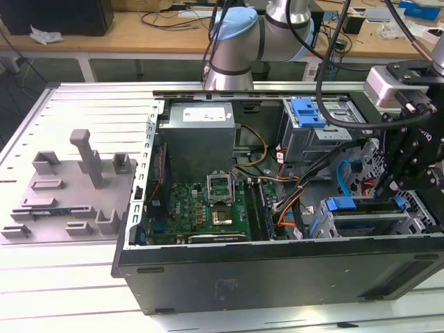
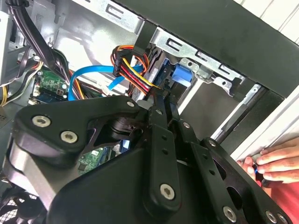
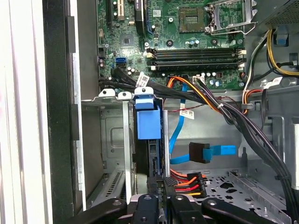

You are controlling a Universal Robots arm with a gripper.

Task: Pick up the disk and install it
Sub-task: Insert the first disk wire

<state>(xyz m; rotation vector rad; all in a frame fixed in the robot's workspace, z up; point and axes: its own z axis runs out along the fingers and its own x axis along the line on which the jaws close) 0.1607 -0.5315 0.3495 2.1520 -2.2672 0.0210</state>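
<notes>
The disk [image 3: 148,122] stands edge-on in the metal drive bay at the case's front corner, with its blue carrier tab uppermost. In the exterior view the disk [image 1: 341,205] lies in the cage at the exterior view's right, under the black gripper [image 1: 387,186]. In the first wrist view the gripper [image 3: 159,183] has its fingers close together on the disk's rear end, beside a red, orange and yellow power plug [image 3: 188,184]. In the second wrist view the fingers [image 2: 159,105] reach toward the blue carrier [image 2: 180,77].
Black cable bundles [image 3: 224,112] and a blue data cable [image 3: 212,151] cross beside the bay. The motherboard [image 1: 208,208] and grey power supply [image 1: 200,132] fill the case's left part in the exterior view. A blue latch [image 1: 308,111] sits on the far cage. A person's hands hold a small dark object at the table's edge.
</notes>
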